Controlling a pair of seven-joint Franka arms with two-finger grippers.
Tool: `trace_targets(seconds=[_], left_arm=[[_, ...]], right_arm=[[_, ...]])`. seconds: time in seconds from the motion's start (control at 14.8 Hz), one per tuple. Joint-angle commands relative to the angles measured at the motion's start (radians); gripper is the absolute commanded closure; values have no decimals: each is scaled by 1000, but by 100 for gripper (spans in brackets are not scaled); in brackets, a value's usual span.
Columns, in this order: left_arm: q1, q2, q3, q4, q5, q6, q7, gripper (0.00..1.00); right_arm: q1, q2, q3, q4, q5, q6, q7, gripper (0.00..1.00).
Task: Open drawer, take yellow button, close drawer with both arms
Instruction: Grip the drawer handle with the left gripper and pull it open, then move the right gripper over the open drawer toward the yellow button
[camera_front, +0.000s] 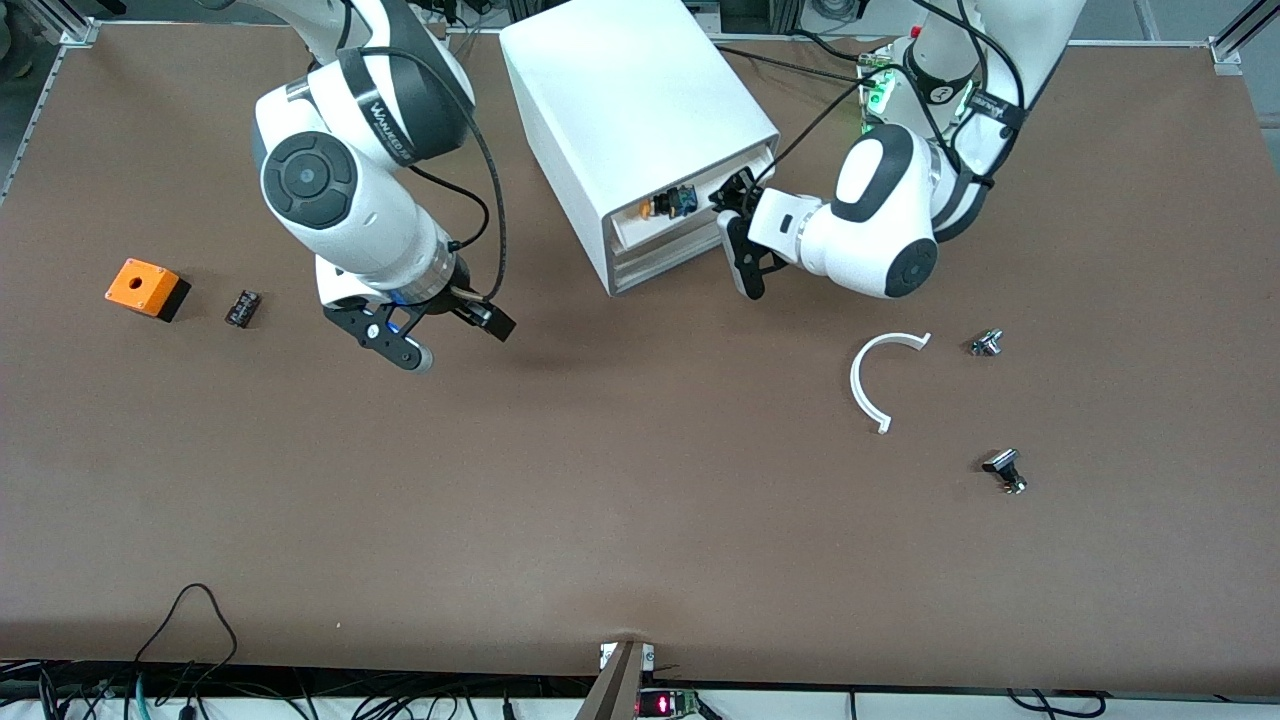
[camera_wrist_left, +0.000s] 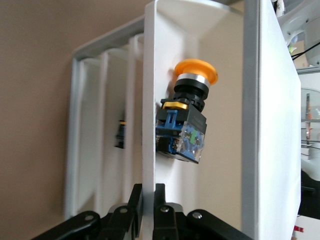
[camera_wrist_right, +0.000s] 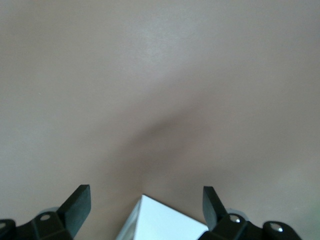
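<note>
The white cabinet stands at the table's back middle. Its top drawer is pulled out a little. The button, orange cap on a dark body, lies inside it. My left gripper is shut on the drawer's front panel at the end toward the left arm. In the left wrist view my left gripper clamps the panel's edge, with the button just inside. My right gripper is open and empty, over bare table beside the cabinet. It also shows open in the right wrist view.
An orange cube with a round hole and a small black part lie toward the right arm's end. A white curved strip and two small metal parts lie toward the left arm's end. A white corner shows between the right fingers.
</note>
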Motion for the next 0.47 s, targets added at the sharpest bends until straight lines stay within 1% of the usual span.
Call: trace_targets(seconds=[0.0, 0.2, 0.41], left_arm=[[40, 52, 7, 94, 119, -58, 4, 100], [50, 121, 9, 186, 138, -61, 4, 100], [50, 170, 25, 266, 226, -60, -25, 100]], right_arm=[[52, 79, -7, 140, 11, -28, 142, 1], [95, 143, -7, 248, 9, -28, 306, 1], [137, 209, -7, 352, 9, -28, 466, 1]])
